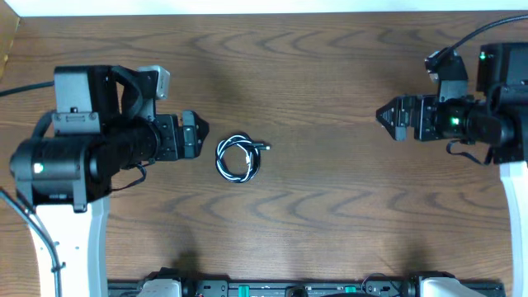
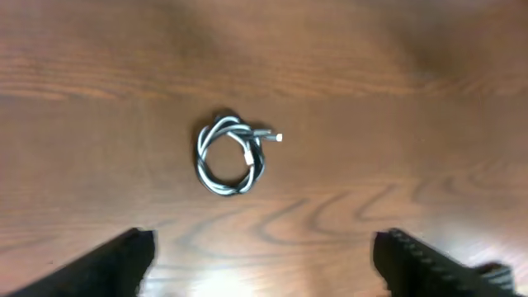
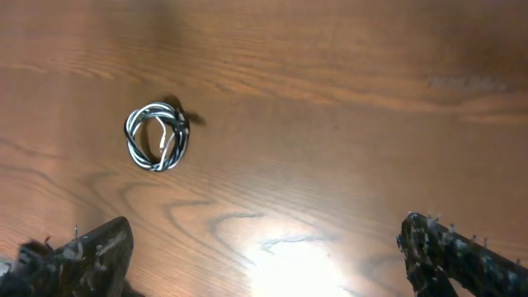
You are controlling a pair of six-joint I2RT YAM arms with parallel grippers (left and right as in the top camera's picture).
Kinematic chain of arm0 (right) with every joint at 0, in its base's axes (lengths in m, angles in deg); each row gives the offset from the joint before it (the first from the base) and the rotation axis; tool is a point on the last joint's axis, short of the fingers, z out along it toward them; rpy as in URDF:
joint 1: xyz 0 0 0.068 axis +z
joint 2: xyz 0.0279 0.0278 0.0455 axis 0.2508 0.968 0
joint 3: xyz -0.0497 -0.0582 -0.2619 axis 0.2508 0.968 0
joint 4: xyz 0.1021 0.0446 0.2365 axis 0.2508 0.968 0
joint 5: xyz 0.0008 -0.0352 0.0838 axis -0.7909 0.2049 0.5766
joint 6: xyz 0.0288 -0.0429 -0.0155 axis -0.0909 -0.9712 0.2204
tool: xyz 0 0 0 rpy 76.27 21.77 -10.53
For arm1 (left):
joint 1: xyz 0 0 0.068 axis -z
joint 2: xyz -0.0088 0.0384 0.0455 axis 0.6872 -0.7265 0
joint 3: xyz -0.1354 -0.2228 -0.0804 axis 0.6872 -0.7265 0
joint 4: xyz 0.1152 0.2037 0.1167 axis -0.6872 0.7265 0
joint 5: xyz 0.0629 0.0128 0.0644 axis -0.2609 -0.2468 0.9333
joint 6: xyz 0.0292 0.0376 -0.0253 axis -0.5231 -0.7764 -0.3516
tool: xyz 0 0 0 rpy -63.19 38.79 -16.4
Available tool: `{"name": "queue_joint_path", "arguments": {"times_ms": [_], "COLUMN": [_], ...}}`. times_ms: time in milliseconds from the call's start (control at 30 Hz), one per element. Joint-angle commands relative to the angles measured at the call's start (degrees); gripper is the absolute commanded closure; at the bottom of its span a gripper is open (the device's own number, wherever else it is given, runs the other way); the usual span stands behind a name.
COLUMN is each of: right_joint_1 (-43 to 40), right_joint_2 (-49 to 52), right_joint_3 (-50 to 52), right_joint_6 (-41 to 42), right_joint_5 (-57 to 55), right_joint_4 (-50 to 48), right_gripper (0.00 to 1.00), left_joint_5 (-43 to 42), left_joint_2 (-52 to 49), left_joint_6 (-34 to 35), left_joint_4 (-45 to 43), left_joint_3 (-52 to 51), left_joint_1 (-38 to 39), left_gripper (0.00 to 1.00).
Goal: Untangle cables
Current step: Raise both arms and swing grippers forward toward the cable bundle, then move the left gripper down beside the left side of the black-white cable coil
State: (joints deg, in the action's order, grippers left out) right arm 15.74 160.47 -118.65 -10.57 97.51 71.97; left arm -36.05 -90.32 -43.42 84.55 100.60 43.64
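The cables (image 1: 238, 157), one black and one white, lie twisted together in a small coil on the wooden table (image 1: 330, 214), with small plug ends sticking out on the right. In the left wrist view the cables (image 2: 228, 155) sit ahead of my open left gripper (image 2: 264, 256), nothing between its fingers. My left gripper (image 1: 204, 132) is just left of the coil in the overhead view. My right gripper (image 1: 381, 115) hangs far to the right, open and empty. In the right wrist view the cables (image 3: 157, 136) lie far from my right gripper (image 3: 264, 252).
The table's far edge (image 1: 264, 10) runs along the top. Arm bases and thick black arm wires stand at the left (image 1: 58, 165) and right (image 1: 503, 124) sides. Dark equipment (image 1: 289, 289) lines the near edge.
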Motion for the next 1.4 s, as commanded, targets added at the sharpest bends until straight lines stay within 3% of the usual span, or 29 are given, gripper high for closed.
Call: {"name": "queue_joint_path", "arguments": {"times_ms": [0, 133, 200, 233, 367, 400, 567, 600, 633, 667, 700, 767, 800, 900, 933, 1100, 1267, 1367], "right_joint_1": [0.28, 0.28, 0.28, 0.28, 0.28, 0.28, 0.28, 0.28, 0.28, 0.28, 0.28, 0.28, 0.28, 0.28, 0.28, 0.28, 0.28, 0.28], "right_joint_2": [1.05, 1.75, 1.75, 1.73, 1.75, 1.75, 1.75, 1.75, 1.75, 1.75, 1.75, 1.75, 1.75, 1.75, 1.75, 1.75, 1.75, 1.75], "right_joint_3": [-0.79, -0.79, -0.79, -0.79, -0.79, -0.79, -0.79, -0.79, -0.79, -0.79, -0.79, -0.79, -0.79, -0.79, -0.79, -0.79, -0.79, -0.79], "right_joint_6": [3.52, 3.48, 3.5, 3.5, 3.5, 3.5, 3.48, 3.5, 3.48, 3.48, 3.48, 3.48, 3.5, 3.5, 3.5, 3.5, 3.48, 3.48], "right_joint_5": [1.07, 0.96, 1.01, 1.01, 0.96, 0.96, 0.92, 0.79, 0.74, 0.76, 0.76, 0.76, 0.76, 0.76, 0.76, 0.79, 0.76, 0.76], "right_joint_4": [0.2, 0.2, 0.2, 0.2, -0.31, -0.31, -0.28, -0.28, -0.28, -0.26, -0.28, -0.28, -0.28, -0.28, -0.28, -0.24, -0.22, -0.26], "right_gripper": [0.01, 0.01, 0.01, 0.11, 0.95, 0.99, 0.97, 0.85, 0.6, 0.19, 0.01, 0.01, 0.01, 0.01, 0.01, 0.01, 0.01, 0.2], "left_joint_5": [-0.81, -0.81, -0.81, -0.81, -0.81, -0.79, -0.81, -0.81, -0.81, -0.81, -0.81, -0.81, -0.81, -0.81, -0.81, -0.81, -0.81, -0.81], "left_joint_2": [-1.07, -1.88, -2.36, -2.69, -4.37, -4.76, -7.37, -7.98, -8.63, -9.31, -10.05, -11.63, -12.33, -14.08, -14.56, -15.72, -16.15, -16.13], "left_joint_6": [-0.48, -0.46, -0.42, -0.2, 0.22, 0.48, 1.51, 1.51, 1.75, 2.12, 2.4, 2.58, 2.56, 2.56, 2.56, 2.56, 2.58, 2.8], "left_joint_4": [1.09, 1.2, 0.94, 0.85, 0.9, 0.87, 0.96, 1.14, 1.36, 1.62, 2.01, 2.82, 2.97, 2.75, 2.67, -0.26, -0.2, -0.22], "left_joint_3": [0.94, 0.94, 0.81, 0.66, -0.35, -0.76, -3.02, -3.28, -3.5, -3.58, -3.61, -3.63, -3.63, -3.61, -3.63, -3.63, -3.8, -5.01], "left_joint_1": [0.22, 0.24, 0.24, 0.24, 0.24, 0.24, 0.24, 0.24, 0.24, 0.24, 0.24, 0.24, 0.24, 0.22, 0.22, 0.24, 0.24, 0.24], "left_gripper": [0.28, 0.76, 0.86, 0.88, 0.92, 0.92, 0.92, 0.92, 0.87, 0.78, 0.71, 0.61, 0.51, 0.09, 0.02, 0.03, 0.89, 0.92]}}
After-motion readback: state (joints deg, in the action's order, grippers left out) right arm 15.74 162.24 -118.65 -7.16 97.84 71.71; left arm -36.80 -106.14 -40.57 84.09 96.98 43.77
